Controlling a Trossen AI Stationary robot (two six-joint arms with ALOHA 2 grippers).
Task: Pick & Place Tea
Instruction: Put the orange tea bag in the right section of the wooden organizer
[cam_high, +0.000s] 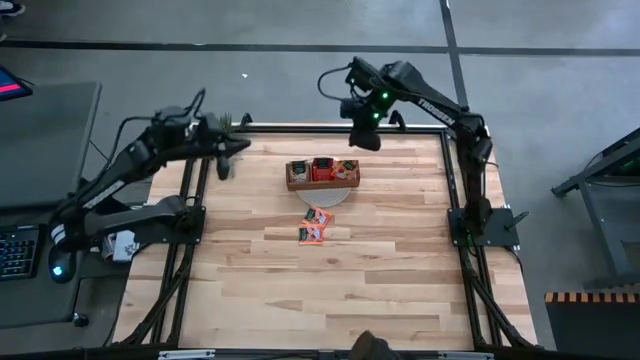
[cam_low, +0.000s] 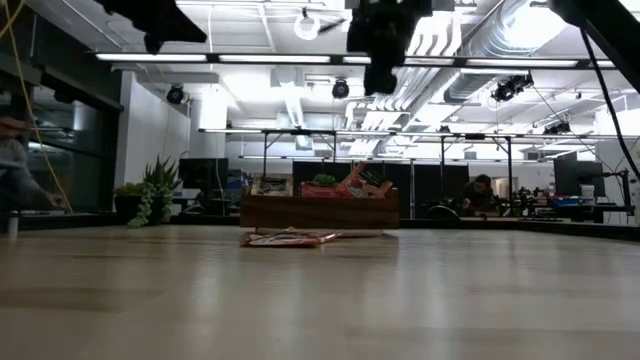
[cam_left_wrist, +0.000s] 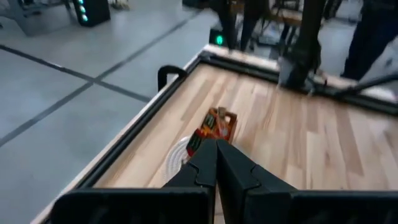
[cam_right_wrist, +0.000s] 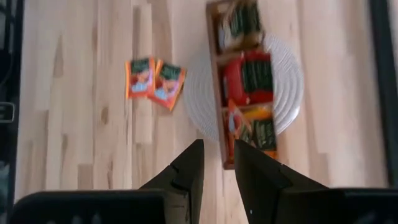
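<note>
A brown wooden tray (cam_high: 322, 173) with three compartments stands on a white round plate (cam_high: 340, 194) in the far middle of the table. Tea sachets fill it: dark green ones (cam_right_wrist: 241, 25), red ones (cam_right_wrist: 249, 78) and orange ones (cam_right_wrist: 252, 127). Two orange tea sachets (cam_high: 315, 225) lie flat on the wood just near of the plate, also seen side by side in the right wrist view (cam_right_wrist: 154, 79). My right gripper (cam_right_wrist: 217, 163) hangs above the tray's far side, open with nothing between its fingers. My left gripper (cam_left_wrist: 216, 149) is shut and empty, raised at the far left, pointing toward the tray.
Black frame rails (cam_high: 455, 190) run along the table's left, right and far edges. The near half of the table (cam_high: 330, 290) is bare wood. In the low view, potted plants (cam_low: 150, 195) and a person (cam_low: 478, 190) show in the room beyond the table.
</note>
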